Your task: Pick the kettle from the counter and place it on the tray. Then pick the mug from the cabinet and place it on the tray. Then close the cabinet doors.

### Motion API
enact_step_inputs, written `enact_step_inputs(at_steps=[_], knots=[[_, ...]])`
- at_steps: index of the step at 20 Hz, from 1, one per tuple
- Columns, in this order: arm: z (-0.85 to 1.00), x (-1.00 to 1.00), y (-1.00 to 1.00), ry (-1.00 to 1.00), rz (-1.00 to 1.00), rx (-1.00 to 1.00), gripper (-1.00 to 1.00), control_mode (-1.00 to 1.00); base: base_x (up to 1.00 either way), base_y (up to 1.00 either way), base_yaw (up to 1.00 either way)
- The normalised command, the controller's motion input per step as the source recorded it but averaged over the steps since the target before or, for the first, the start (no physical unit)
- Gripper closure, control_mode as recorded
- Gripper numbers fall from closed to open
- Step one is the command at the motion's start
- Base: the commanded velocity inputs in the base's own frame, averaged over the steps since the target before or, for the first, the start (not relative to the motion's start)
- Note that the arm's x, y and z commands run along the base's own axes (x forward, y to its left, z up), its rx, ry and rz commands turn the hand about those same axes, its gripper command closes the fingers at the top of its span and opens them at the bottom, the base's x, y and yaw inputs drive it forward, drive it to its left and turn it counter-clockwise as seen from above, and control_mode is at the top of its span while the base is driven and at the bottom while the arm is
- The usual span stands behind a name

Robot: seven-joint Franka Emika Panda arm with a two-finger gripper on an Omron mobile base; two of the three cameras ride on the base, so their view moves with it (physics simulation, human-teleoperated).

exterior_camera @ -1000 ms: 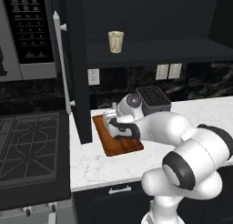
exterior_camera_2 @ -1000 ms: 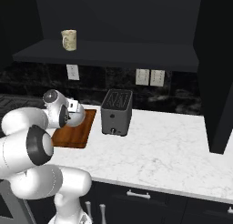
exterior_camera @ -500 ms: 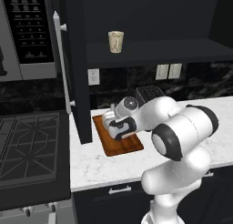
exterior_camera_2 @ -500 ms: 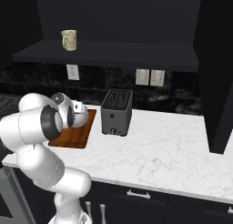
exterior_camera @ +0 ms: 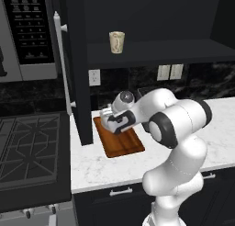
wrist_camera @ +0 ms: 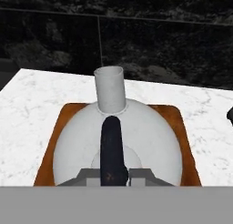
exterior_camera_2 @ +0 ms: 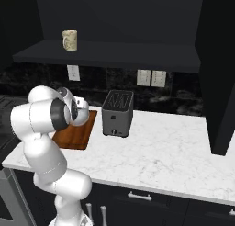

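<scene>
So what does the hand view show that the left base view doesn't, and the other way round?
Hand view alone: the kettle close up, its spout pointing away and its black handle running between the jaws. Left base view alone: the mug on the cabinet shelf, the open door, the microwave and the stovetop. Both: the tray on the white counter.

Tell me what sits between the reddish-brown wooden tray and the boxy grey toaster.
Bare white marble counter separates the tray from the toaster, in the right base view.
</scene>
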Motion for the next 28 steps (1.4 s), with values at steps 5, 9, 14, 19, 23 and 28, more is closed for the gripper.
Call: enact_step_inputs(at_steps=[5,9,14,19,23,28], knots=[[-0.36,0.13,0.03,0.02,0.0,0.0,1.0,-1.0,0.0,0.0,0.0],[-0.47,0.0,0.03,0.0,0.0,-0.03,-1.0,-1.0,0.0,0.0,0.0],[-0.18,0.02,-0.04,-0.01,0.0,-0.05,-1.0,-1.0,0.0,0.0,0.0],[-0.03,0.0,-0.01,-0.03,0.0,-0.02,-1.0,-1.0,0.0,0.0,0.0],[0.14,-0.07,0.0,-0.03,0.0,0.0,-1.0,-1.0,0.0,0.0,0.0],[0.36,-0.37,0.0,0.0,0.0,0.0,-1.0,-1.0,0.0,0.0,0.0]])
